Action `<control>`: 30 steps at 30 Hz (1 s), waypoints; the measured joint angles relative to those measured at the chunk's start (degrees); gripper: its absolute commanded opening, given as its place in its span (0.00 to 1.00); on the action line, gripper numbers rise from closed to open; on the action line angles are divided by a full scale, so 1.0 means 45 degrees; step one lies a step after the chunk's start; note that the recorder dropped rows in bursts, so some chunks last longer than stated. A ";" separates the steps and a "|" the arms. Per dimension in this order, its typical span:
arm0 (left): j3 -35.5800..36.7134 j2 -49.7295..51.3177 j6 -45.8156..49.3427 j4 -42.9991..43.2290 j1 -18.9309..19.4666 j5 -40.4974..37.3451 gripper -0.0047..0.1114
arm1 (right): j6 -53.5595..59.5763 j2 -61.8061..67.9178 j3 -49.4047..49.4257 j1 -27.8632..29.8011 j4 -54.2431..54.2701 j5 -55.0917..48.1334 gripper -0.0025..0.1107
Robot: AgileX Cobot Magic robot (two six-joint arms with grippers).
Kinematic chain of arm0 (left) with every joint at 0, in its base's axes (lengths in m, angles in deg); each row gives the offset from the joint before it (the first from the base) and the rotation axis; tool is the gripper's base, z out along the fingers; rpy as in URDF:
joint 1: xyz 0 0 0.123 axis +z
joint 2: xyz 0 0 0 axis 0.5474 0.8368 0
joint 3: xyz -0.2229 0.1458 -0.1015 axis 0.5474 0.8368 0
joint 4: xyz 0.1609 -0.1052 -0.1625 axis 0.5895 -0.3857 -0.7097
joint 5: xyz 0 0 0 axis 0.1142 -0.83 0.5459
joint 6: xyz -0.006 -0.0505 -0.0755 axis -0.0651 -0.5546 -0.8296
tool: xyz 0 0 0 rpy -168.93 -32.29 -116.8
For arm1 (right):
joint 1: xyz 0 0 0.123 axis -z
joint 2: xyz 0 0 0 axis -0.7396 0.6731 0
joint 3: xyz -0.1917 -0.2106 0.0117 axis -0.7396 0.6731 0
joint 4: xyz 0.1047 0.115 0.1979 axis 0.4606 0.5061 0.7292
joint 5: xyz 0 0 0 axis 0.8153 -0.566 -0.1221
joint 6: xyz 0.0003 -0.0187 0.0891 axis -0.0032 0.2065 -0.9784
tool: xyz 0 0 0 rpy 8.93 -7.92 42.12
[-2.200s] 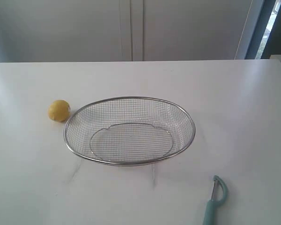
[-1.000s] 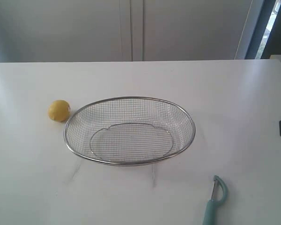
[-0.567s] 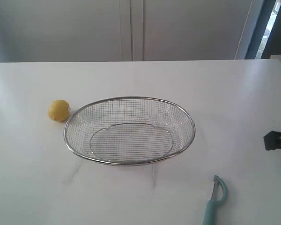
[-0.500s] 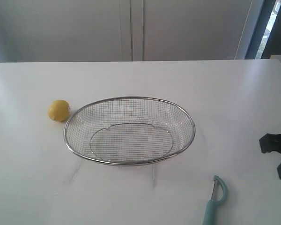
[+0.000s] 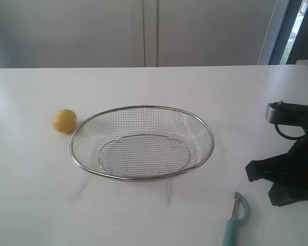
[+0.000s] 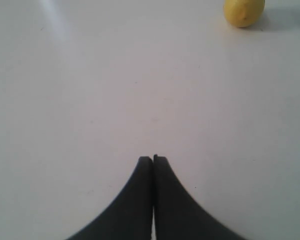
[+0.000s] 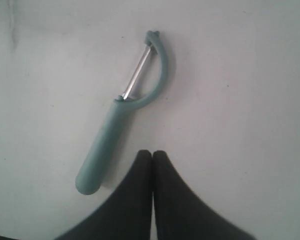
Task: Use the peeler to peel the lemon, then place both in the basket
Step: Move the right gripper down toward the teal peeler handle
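Note:
The yellow lemon (image 5: 64, 121) rests on the white table, just off the left end of the wire-mesh basket (image 5: 211, 139). It also shows far off in the left wrist view, lemon (image 6: 244, 11). The teal-handled peeler (image 5: 235, 214) lies flat near the table's front right. In the right wrist view the peeler (image 7: 115, 142) lies just beside my right gripper (image 7: 151, 152), which is shut and holds nothing. My right arm (image 5: 292, 171) hangs just right of the peeler. My left gripper (image 6: 152, 159) is shut and empty above bare table, and it is out of the exterior view.
The basket holds nothing and takes up the middle of the white table (image 5: 154, 82). Pale cabinet doors (image 5: 143, 31) stand behind the table's far edge.
My right arm has come in from the right edge of the exterior view and moved left, close to the peeler. Lemon, basket and peeler have not moved.

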 measured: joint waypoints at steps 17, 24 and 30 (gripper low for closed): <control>0.0000 0.0000 0.0000 0.0000 0.0000 0.0000 0.04 | -0.2789 0.1827 0.0000 -0.3078 -0.0131 0.1921 0.02; 0.0000 0.0000 0.0000 0.0000 0.0000 0.0000 0.04 | -0.6038 0.2301 0.0000 -0.3709 -0.1140 0.2388 0.02; 0.0000 0.0000 0.0000 0.0000 0.0000 0.0000 0.04 | -0.8946 0.2835 0.0125 -0.3762 -0.1669 0.2958 0.02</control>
